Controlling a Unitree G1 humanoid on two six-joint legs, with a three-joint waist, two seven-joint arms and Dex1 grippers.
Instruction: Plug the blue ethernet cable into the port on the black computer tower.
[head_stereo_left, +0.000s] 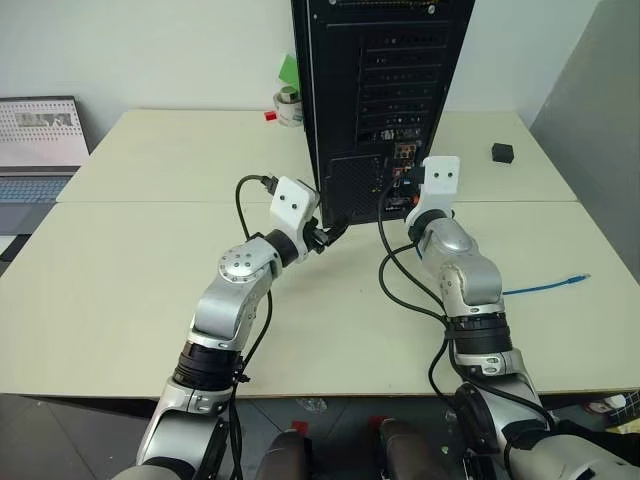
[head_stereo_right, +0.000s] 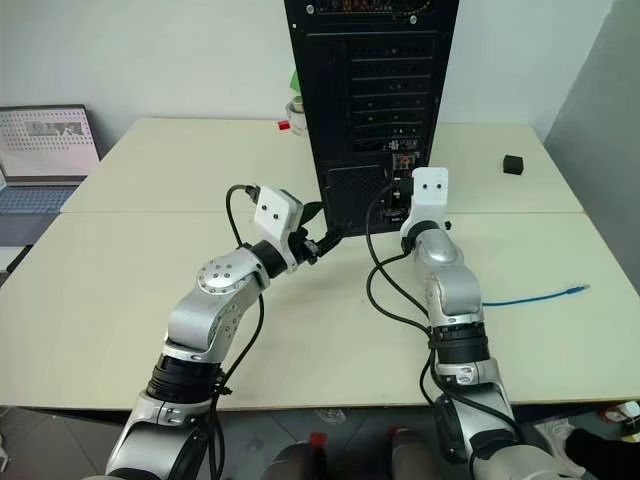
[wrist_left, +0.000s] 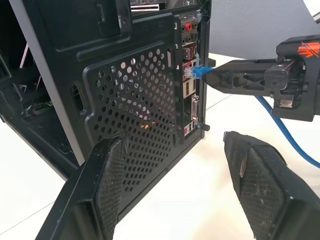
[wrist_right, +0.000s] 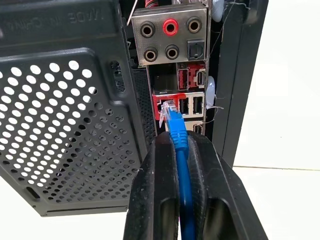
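Standing upright on the pale surface (head_stereo_left: 150, 260), the black computer tower (head_stereo_left: 375, 90) is faced from the rear, and the blue ethernet cable (wrist_right: 177, 132) is pinched in the right claw (wrist_right: 176, 150), its clear plug held at the mouth of the port (wrist_right: 161, 106) but judged not yet seated. If the plug is pushed in slightly tilted or off line, it could be jammed against the red panel edge or slid within the grip. The left claw (wrist_left: 175, 165) is held wide and empty just beside the tower's lower vent grille (wrist_left: 135, 95).
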